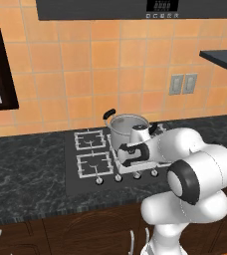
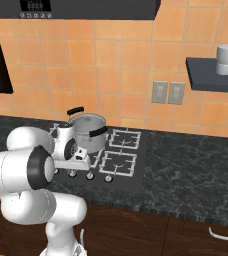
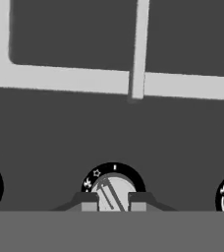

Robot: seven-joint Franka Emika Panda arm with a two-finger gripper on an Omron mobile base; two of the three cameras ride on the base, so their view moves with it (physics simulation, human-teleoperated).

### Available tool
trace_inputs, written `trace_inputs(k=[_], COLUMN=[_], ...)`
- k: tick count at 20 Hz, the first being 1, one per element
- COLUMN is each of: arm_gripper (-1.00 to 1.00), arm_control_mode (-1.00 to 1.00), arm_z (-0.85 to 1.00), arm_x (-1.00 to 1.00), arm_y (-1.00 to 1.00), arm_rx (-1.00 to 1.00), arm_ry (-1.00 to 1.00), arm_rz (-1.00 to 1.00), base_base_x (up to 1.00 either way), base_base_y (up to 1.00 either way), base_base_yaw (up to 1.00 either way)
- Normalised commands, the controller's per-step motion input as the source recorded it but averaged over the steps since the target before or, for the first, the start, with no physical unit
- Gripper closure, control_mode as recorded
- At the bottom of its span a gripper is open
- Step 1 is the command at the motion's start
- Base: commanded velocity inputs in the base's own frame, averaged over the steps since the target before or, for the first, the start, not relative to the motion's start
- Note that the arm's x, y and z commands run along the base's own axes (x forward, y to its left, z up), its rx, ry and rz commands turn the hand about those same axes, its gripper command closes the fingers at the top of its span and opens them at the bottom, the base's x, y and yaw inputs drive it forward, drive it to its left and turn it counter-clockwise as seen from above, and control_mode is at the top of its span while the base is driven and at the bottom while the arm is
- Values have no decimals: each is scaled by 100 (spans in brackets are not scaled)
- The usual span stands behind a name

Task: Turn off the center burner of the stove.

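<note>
Kitchen with orange tile wall (image 1: 85,64), dark marble counter (image 1: 26,174), wood cabinets below. Stove (image 1: 80,182) sits mid-frame in the left base view, lower center-left in the right base view (image 2: 136,172). Pot (image 1: 128,128) with black handles stands on the center burner (image 3: 138,49), just behind the arm's wrist; in the right base view the pot (image 2: 88,129) is center-left. Square side grates show at the pot's left in the left base view (image 1: 93,163) and at its right in the right base view (image 2: 118,162). Silver knobs (image 1: 99,181) line the stove's front edge. Gripper (image 3: 113,201) is at the bottom center of the hand view, fingers (image 3: 88,202) apart on either side of a knob (image 3: 113,189) with a black marked ring; 2 more knob rings are cut off at the lower left and lower right edges. Pale grate bars cross the top of that view. 2 grey wall outlets (image 2: 167,92) sit right of center in the right base view, a cup (image 2: 227,59) on a dark shelf (image 2: 211,80) upper right.
</note>
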Motion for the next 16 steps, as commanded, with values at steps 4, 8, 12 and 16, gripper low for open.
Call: trace_inputs(k=[4, 8, 12, 16], arm_gripper=[100, 100, 100, 100], arm_control_mode=[-100, -100, -100, -100], arm_z=[-18, -17, -18, -17], arm_x=[-12, -11, -10, -11], arm_y=[0, 0, 0, 0], arm_rx=[0, 0, 0, 0], arm_ry=[0, 0, 0, 0], arm_rz=[-19, -20, -20, -20], base_base_x=[0, 0, 0, 0], base_base_y=[0, 0, 0, 0], base_base_yaw=[0, 0, 0, 0])
